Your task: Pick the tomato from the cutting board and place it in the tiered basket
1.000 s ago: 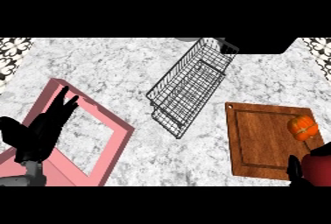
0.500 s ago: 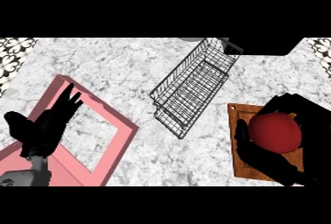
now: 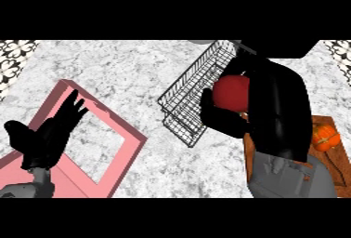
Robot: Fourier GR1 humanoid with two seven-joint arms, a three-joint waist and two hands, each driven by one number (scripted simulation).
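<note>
My right hand [image 3: 274, 111] is raised over the right side of the counter, its fingers and thumb curled round a red tomato [image 3: 233, 89]. The tomato hangs at the right edge of the black wire tiered basket [image 3: 188, 95], above its mesh. The brown wooden cutting board [image 3: 329, 155] lies at the lower right, mostly hidden by my right forearm. My left hand [image 3: 48, 135] rests open at the lower left, fingers pointing up over the pink frame.
A small orange pumpkin [image 3: 325, 138] sits on the cutting board. A pink tray-like frame [image 3: 109, 125] lies at the left on the marble counter [image 3: 130, 69]. Patterned tiles show at both upper corners.
My right hand closed on the tomato, lifted it off the cutting board and carried it up and left to the basket. The view has shifted a little. The left hand stayed still.
</note>
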